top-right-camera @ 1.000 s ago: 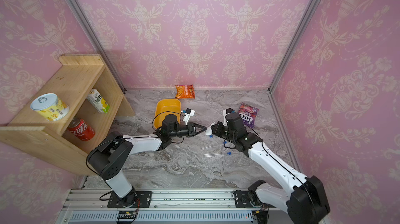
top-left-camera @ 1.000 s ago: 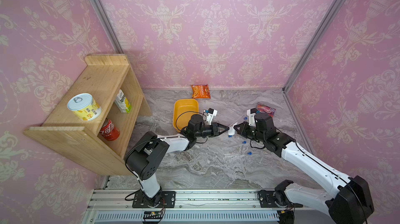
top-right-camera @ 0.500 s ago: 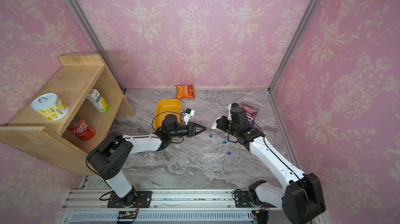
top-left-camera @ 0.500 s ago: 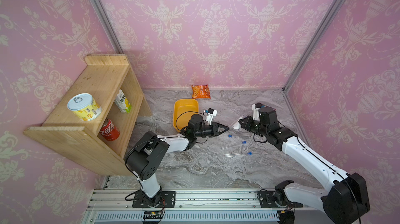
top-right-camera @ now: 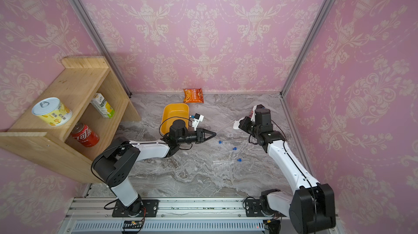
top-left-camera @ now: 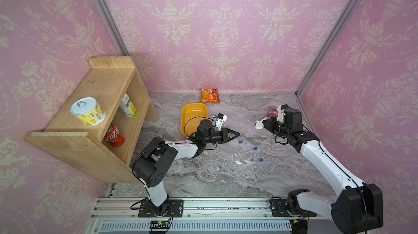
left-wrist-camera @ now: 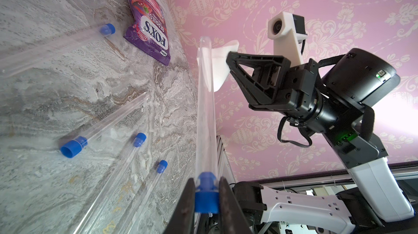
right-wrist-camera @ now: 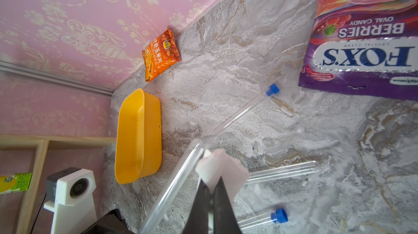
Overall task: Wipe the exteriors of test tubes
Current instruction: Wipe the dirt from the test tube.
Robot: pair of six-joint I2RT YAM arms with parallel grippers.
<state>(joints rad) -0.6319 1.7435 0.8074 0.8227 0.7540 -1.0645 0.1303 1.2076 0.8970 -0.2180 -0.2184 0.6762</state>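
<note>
My left gripper (left-wrist-camera: 207, 179) is shut on the blue cap of one clear test tube (left-wrist-camera: 204, 108) and holds it off the table, pointing at the right arm. My right gripper (right-wrist-camera: 210, 183) is shut on a folded white wipe (right-wrist-camera: 220, 167). The wipe touches the held test tube (right-wrist-camera: 181, 176) near its closed far end. In both top views the left gripper (top-left-camera: 236, 134) (top-right-camera: 213, 133) and the right gripper (top-left-camera: 263, 125) (top-right-camera: 240, 125) face each other above the marble table. Several more capped test tubes (left-wrist-camera: 72, 148) (top-left-camera: 247, 161) lie flat on the table below them.
A yellow tub (top-left-camera: 194, 117) stands just behind the left wrist. An orange snack packet (top-left-camera: 209, 95) lies at the back wall. A purple candy bag (right-wrist-camera: 362, 40) lies behind the right gripper. The wooden shelf (top-left-camera: 101, 108) with cans and a carton fills the left side.
My right gripper has drawn the wipe along the held tube, from close to the left gripper's tips out to the tube's far end. The left arm has not moved.
</note>
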